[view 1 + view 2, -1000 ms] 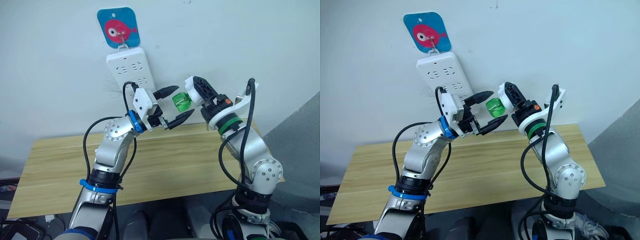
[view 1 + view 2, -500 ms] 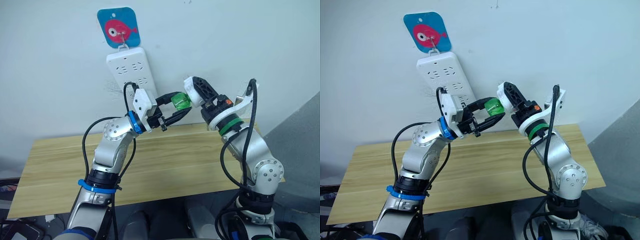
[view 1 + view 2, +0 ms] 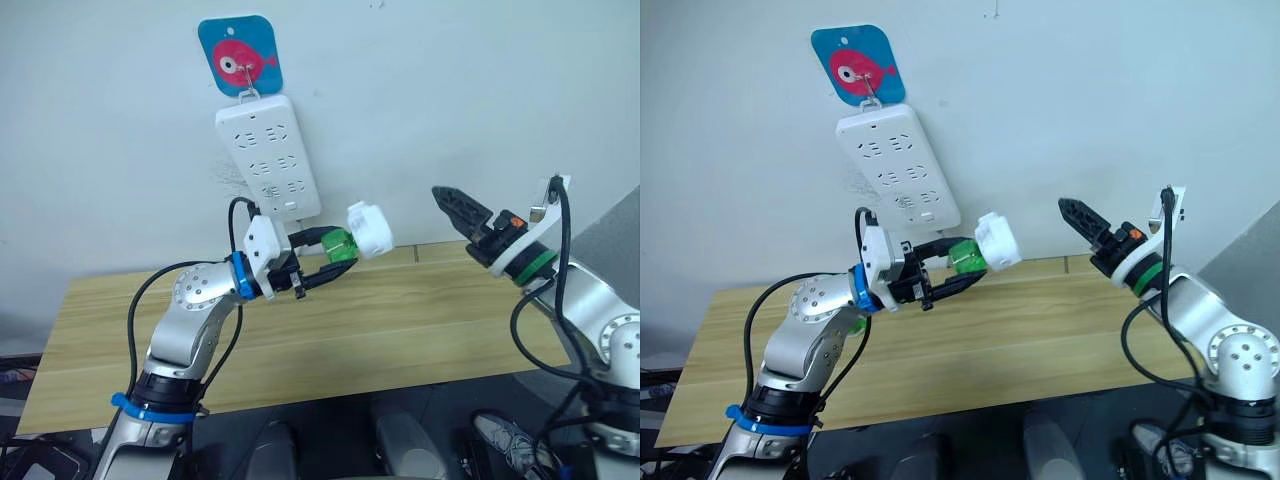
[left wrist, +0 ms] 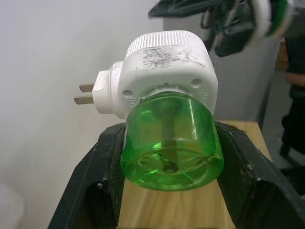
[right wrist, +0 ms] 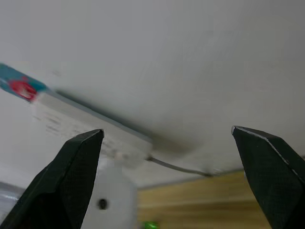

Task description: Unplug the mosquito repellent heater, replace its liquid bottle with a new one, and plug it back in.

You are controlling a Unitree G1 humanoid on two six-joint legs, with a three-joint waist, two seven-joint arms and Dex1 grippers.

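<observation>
On the wall at the left I see a blue fish sticker (image 3: 239, 56) with a white power strip (image 3: 268, 152) hanging from its hook, tilted a little. Below it my left claw (image 3: 325, 261) is held up over the wooden table (image 3: 400, 320), its two black fingers (image 4: 102, 176) closed on the green liquid bottle (image 3: 338, 245). In the left wrist view the fingers press on either side of the bottle, whose lower edge is in full view, while both fingers run out of the picture. The bottle is seated in the mosquito repellent heater (image 3: 369, 229), which sticks out past the fingertips, clear of the strip and the table. Its two metal prongs (image 4: 86, 93) point off to the side in the left wrist view, plugged into nothing; the round hole in its face is turned away from me and I cannot make it out.

Well apart to the right, my right claw (image 3: 452, 202) hangs in the air with nothing in it. From the head camera its fingers overlap into one dark wedge, but the right wrist view shows them spread wide, with the strip and its cable blurred beyond them.
</observation>
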